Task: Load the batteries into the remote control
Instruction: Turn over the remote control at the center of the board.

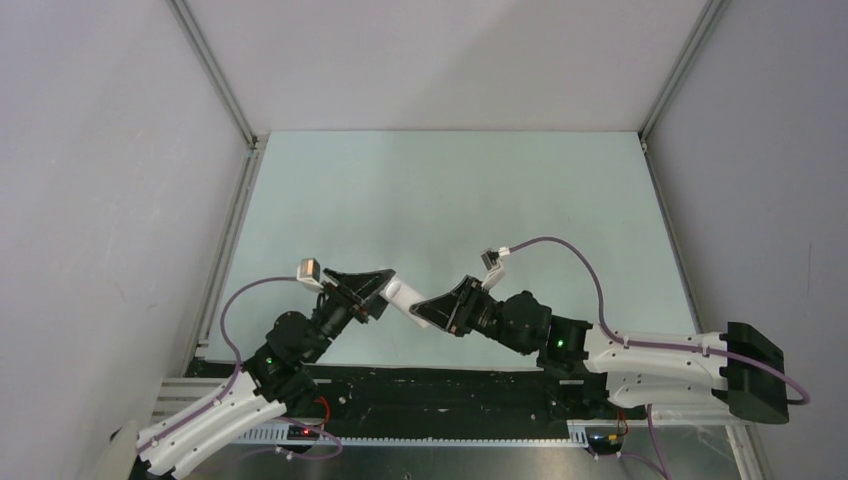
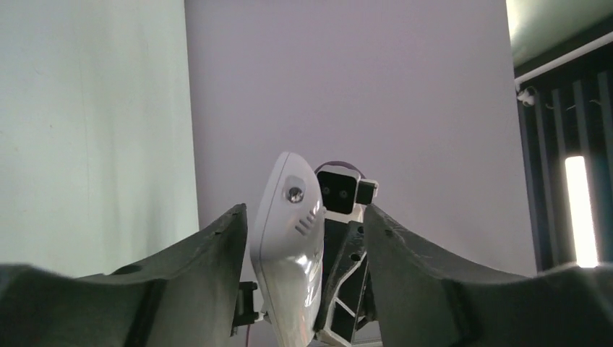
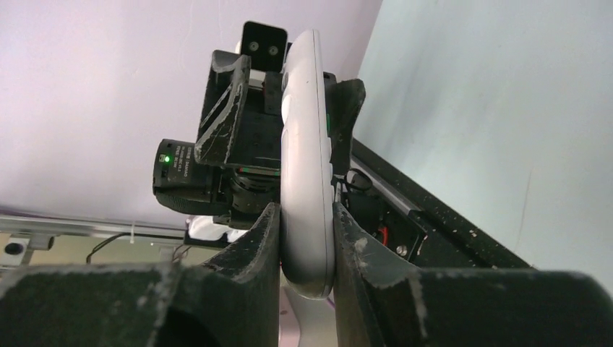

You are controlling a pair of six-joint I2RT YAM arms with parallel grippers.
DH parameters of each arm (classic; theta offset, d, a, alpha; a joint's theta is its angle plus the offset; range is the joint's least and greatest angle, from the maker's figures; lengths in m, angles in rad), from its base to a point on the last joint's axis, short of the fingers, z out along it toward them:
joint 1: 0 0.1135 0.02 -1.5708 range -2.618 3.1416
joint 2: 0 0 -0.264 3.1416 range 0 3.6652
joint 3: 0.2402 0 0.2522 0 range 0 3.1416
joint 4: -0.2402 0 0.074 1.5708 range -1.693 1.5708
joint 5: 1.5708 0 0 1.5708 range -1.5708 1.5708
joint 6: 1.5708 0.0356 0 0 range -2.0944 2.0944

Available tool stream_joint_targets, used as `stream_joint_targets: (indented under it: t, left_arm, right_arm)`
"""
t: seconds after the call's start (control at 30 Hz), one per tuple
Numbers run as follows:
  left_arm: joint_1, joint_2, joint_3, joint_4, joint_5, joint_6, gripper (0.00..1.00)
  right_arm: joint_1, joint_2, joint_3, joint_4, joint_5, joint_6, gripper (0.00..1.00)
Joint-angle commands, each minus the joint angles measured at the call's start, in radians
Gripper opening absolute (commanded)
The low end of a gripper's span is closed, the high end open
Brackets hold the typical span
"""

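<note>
The white remote control (image 1: 403,295) is held in the air between my two grippers, high over the near half of the table. My right gripper (image 1: 432,308) is shut on one end of it; in the right wrist view both pads press the remote's (image 3: 307,144) sides at my right gripper (image 3: 303,217). My left gripper (image 1: 383,290) is open around the other end. In the left wrist view the remote (image 2: 289,246) stands between the spread fingers of my left gripper (image 2: 305,217), with a gap on the right side. The batteries are not in view.
The pale green table top (image 1: 450,190) stretches beyond the arms, walled by white panels on the left, back and right. A black rail (image 1: 420,385) runs along the near edge under the arms.
</note>
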Motion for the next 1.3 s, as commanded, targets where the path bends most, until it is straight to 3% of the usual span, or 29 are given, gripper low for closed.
stream_joint_targets:
  t: [0.0,0.03,0.1,0.2,0.3,0.37,0.53,0.93,1.1,1.27]
  left_arm:
    - [0.001,0.008,0.025,0.007,0.020,0.020,0.77]
    - [-0.001,0.011,0.025,0.006,0.021,0.023,0.92]
    - [0.000,0.023,0.026,0.002,0.027,0.026,0.99]
    - [0.000,0.038,0.027,-0.022,0.042,0.039,1.00]
    - [0.000,0.044,0.047,-0.081,0.049,0.067,1.00]
    - [0.000,0.046,0.073,-0.154,0.047,0.097,1.00]
    - [-0.001,0.055,0.158,-0.361,0.024,0.179,1.00]
    - [0.000,0.048,0.215,-0.435,0.032,0.300,1.00]
    - [0.002,0.032,0.235,-0.462,0.035,0.328,1.00]
    - [0.001,-0.064,0.247,-0.515,-0.030,0.365,1.00]
  right_arm:
    - [-0.008,-0.052,0.002,0.020,0.044,-0.113,0.00]
    - [-0.010,-0.068,0.002,0.009,0.048,-0.123,0.00]
    - [-0.012,-0.101,0.001,-0.029,0.075,-0.155,0.00]
    - [-0.014,-0.160,0.009,-0.153,0.176,-0.207,0.00]
    - [-0.025,-0.230,0.017,-0.380,0.284,-0.251,0.00]
    - [-0.031,-0.246,0.027,-0.546,0.386,-0.255,0.00]
    - [-0.044,-0.211,0.055,-0.759,0.538,-0.306,0.00]
    - [-0.015,0.263,0.314,-1.202,0.684,-0.329,0.00]
    - [0.009,0.540,0.460,-1.431,0.766,-0.218,0.00]
    - [0.042,0.784,0.583,-1.694,0.837,0.000,0.00]
